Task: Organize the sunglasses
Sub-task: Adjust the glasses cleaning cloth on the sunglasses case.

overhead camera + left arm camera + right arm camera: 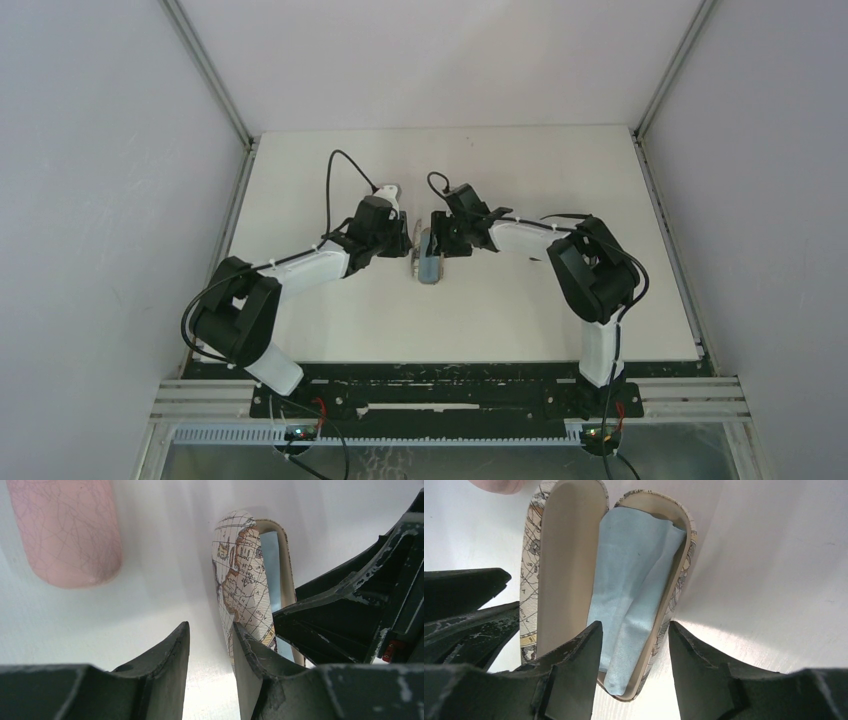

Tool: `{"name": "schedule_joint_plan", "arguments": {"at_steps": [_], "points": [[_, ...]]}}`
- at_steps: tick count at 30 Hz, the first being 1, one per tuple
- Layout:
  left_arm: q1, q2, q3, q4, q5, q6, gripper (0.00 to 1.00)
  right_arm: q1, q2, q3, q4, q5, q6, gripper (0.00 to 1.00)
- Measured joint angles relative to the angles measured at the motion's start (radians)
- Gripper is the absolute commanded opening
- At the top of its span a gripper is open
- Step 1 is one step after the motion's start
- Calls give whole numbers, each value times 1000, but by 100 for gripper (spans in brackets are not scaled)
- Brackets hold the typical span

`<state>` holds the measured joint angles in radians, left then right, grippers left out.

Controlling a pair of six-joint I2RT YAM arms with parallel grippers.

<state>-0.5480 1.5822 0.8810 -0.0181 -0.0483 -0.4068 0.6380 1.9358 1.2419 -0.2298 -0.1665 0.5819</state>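
Note:
No sunglasses show in any view. A map-patterned case (pixel 430 264) lies open at the table's middle, its lid (pixel 566 555) standing up on the left. A light-blue cloth (pixel 634 565) fills its tray, and whatever lies beneath the cloth is hidden. My left gripper (pixel 408 243) is open and empty beside the lid's outer side (pixel 242 585), its right finger against it. My right gripper (pixel 634 630) is open, with its fingers either side of the tray's near end. In the top view it (pixel 438 238) sits just right of the case.
A closed pink case (pixel 70 530) lies on the white table just beyond the left gripper, also seen in the top view (pixel 390 194). The two grippers are close together over the case. Grey walls enclose the table on three sides.

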Motion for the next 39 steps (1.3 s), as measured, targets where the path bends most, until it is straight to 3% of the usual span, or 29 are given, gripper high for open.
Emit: {"name": "schedule_joint_plan", "arguments": {"at_steps": [4, 15, 17, 20, 30, 35, 39], "points": [[0, 0, 0, 0, 0, 0, 41, 11, 0, 0, -19, 13, -3, 46], [0, 0, 0, 0, 0, 0, 41, 24, 0, 0, -67, 63, -26, 17], [0, 0, 0, 0, 0, 0, 40, 23, 0, 0, -72, 64, -27, 19], [0, 0, 0, 0, 0, 0, 40, 23, 0, 0, -72, 61, -28, 33], [0, 0, 0, 0, 1, 0, 40, 23, -50, -46, -66, 60, -36, 51], [0, 0, 0, 0, 0, 0, 40, 25, -66, -46, -66, 55, -37, 53], [0, 0, 0, 0, 1, 0, 40, 33, -66, -46, -69, 51, -37, 46]]}}
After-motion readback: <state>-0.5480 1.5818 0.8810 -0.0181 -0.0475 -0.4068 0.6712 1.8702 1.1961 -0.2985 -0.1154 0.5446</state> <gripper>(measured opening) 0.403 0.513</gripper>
